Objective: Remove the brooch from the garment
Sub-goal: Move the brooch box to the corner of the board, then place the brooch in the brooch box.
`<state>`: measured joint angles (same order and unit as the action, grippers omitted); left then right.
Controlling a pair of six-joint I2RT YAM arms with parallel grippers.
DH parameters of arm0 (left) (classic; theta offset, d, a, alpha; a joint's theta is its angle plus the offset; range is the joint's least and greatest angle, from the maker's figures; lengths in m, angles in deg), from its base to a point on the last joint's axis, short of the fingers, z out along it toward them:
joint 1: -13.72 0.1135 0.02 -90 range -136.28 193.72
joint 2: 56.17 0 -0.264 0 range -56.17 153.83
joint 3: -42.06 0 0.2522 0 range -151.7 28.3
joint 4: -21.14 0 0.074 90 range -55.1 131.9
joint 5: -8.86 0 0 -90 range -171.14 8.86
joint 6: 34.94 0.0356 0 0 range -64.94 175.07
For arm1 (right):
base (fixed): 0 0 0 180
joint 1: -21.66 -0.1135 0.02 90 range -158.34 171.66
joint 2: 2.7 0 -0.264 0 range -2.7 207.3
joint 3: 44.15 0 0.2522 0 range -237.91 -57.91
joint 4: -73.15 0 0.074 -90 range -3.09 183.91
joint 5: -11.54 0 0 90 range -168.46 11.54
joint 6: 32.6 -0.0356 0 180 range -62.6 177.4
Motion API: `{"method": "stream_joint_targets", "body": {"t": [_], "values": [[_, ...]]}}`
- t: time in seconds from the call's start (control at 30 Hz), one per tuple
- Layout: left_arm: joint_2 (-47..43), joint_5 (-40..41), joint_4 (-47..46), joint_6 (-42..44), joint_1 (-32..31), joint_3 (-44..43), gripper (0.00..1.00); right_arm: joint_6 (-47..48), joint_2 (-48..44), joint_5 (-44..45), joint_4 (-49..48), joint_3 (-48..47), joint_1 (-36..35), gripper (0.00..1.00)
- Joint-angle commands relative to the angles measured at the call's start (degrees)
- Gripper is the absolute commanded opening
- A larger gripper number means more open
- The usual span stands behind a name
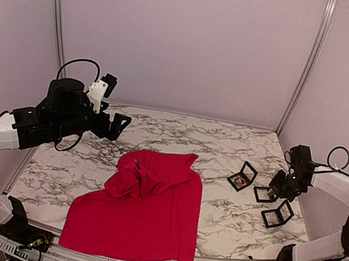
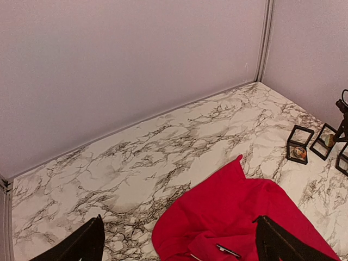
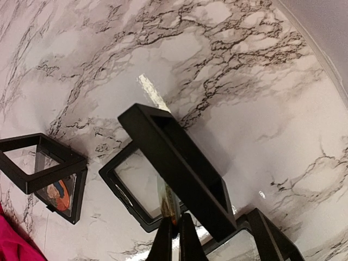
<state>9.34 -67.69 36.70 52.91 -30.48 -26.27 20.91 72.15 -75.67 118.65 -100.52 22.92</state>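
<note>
The left pincer (image 1: pixel 121 128) gapes wide, empty, over the far-left corner of the white marble-patterned worktop (image 1: pixel 225 144). The right pincer (image 3: pixel 175 239) is pinched closed at a black square frame (image 3: pixel 179 163).

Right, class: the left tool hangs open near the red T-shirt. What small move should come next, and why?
Probably lower the left tool toward the small dark pin-like piece on the crumpled upper part of the plain bright red short-sleeved T-shirt. Its jaws stand wide and empty above the marble-patterned table, and that piece, likely the brooch, sits on the cloth ahead of them.
</note>
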Motion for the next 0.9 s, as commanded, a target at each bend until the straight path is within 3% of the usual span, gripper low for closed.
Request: {"method": "stream_joint_targets", "body": {"t": [0.0,0.27,0.87], "values": [[-0.3,-0.2,1.2,-0.1,0.3,0.3,0.99,0.9,-1.9,-4.6,-0.8,-1.6,0.5,0.00],[-0.2,-0.4,1.1,-0.2,0.3,0.2,0.99,0.2,0.5,-9.4,-6.9,0.1,0.6,0.00],[0.1,-0.5,1.0,-0.1,0.3,0.2,0.99,-0.3,4.4,-8.5,-10.4,1.9,0.4,0.00]]}}
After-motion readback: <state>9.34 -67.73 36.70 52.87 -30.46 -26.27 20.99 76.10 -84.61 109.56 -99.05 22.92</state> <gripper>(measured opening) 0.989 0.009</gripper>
